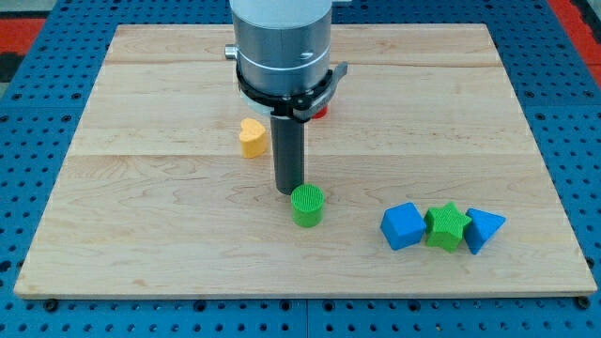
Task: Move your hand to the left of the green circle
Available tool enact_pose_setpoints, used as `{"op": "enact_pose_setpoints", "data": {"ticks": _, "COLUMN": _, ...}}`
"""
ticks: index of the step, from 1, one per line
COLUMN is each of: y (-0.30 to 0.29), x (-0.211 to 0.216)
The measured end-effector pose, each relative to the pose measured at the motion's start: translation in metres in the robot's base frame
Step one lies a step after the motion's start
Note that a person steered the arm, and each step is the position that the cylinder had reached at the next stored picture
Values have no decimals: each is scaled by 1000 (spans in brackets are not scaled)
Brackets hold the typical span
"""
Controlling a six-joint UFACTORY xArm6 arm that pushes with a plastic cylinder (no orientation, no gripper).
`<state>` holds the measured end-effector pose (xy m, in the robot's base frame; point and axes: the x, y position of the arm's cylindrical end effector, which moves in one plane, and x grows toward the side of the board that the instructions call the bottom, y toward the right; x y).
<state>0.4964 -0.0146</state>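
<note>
The green circle point(307, 206) is a short green cylinder standing on the wooden board point(141, 216), a little below the board's middle. My tip point(287, 191) is the lower end of the dark rod. It rests on the board just to the upper left of the green circle, very close to it or touching its edge. The arm's grey body rises above the rod at the view's top.
A yellow heart-shaped block point(251, 137) lies up and left of the tip. A red block point(320, 112) shows partly behind the arm. At the lower right a blue cube point(404, 226), a green star point(446, 227) and a blue triangle point(483, 229) sit in a row.
</note>
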Motion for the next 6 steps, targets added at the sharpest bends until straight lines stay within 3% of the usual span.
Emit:
{"op": "enact_pose_setpoints", "data": {"ticks": 4, "y": 17, "x": 34}}
{"op": "enact_pose_setpoints", "data": {"ticks": 6, "y": -5, "x": 79}}
